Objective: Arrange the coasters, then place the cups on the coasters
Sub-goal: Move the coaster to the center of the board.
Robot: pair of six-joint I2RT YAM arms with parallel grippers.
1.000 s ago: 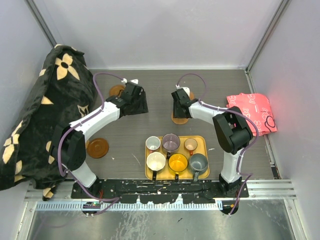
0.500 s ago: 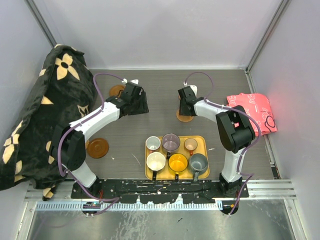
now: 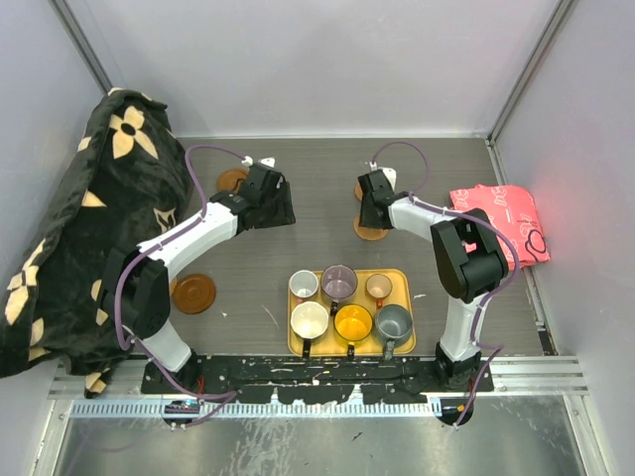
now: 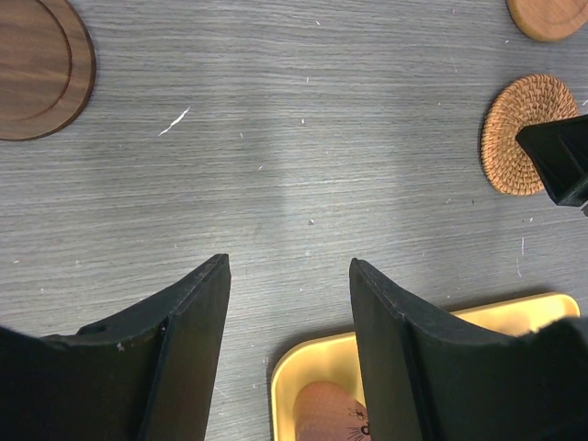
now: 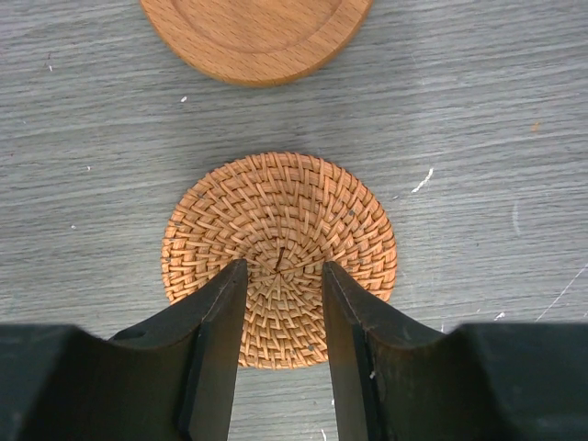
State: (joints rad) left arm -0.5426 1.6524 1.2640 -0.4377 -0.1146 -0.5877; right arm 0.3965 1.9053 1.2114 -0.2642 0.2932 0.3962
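Coaster-arranging step. Right pincer (image 5: 283, 268) narrowly apart, empty, tips down on woven coaster (image 5: 276, 207), sliding it; left pincer (image 4: 289, 265) apart, empty. Next, probably: grip coaster edge, shift into row.

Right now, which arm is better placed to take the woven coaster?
Right: the right gripper has its fingertips on the woven coaster, jaws apart. The left gripper is over the table near the yellow tray.
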